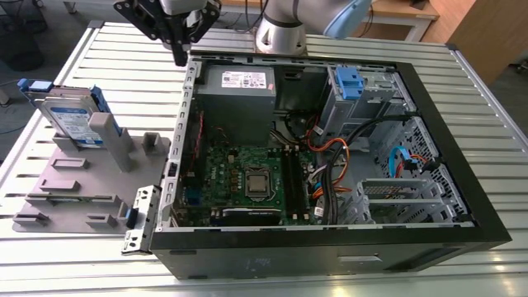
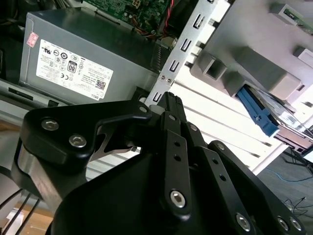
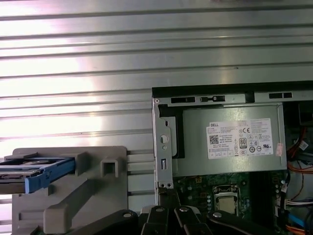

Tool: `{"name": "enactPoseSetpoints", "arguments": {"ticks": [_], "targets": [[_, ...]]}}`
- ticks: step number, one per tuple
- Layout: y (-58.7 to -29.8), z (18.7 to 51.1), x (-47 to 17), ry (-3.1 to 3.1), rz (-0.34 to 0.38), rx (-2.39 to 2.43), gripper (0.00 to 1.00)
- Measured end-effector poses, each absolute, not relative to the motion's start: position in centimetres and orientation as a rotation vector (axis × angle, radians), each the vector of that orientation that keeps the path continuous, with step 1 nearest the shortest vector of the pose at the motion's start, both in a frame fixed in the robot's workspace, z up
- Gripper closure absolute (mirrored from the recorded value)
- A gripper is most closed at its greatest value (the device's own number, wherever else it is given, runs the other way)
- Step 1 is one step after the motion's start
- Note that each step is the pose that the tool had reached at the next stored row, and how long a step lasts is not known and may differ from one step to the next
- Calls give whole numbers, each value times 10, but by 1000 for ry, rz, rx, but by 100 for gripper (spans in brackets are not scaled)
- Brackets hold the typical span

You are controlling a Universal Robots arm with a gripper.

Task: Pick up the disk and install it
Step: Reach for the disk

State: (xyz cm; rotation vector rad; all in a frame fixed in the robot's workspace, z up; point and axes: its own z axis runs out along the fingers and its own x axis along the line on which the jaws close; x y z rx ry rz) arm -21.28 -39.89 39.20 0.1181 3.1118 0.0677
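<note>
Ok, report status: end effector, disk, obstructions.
End effector shut, empty, above the computer case wall by the power supply. Disk upright in the grey holder, exterior view's left, not gripped. No obstruction seen between them.

Black gripper, grey power supply, disk

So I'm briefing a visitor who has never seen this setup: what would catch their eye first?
The open black computer case dominates the scene, green board and cables bare. At the exterior view's left, the blue-framed disk stands upright in a grey holder. The pincer hangs above the case's edge near the grey power supply, holding nothing.
</note>
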Motion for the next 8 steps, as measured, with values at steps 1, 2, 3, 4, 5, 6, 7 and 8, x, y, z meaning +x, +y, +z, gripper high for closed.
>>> {"name": "enactPoseSetpoints", "arguments": {"ticks": [1, 2, 3, 4, 5, 6, 7, 8], "targets": [[-399, 392, -214, 3112, 68, 118, 89], [-399, 392, -216, 3112, 68, 118, 89], [-399, 392, -218, 3112, 68, 118, 89], [-399, 392, -220, 3112, 68, 118, 89], [-399, 392, -221, 3112, 68, 118, 89], [-399, 392, -222, 3112, 68, 118, 89], [-399, 392, -223, 3111, 68, 118, 89], [-399, 392, -224, 3111, 68, 118, 89]]}}
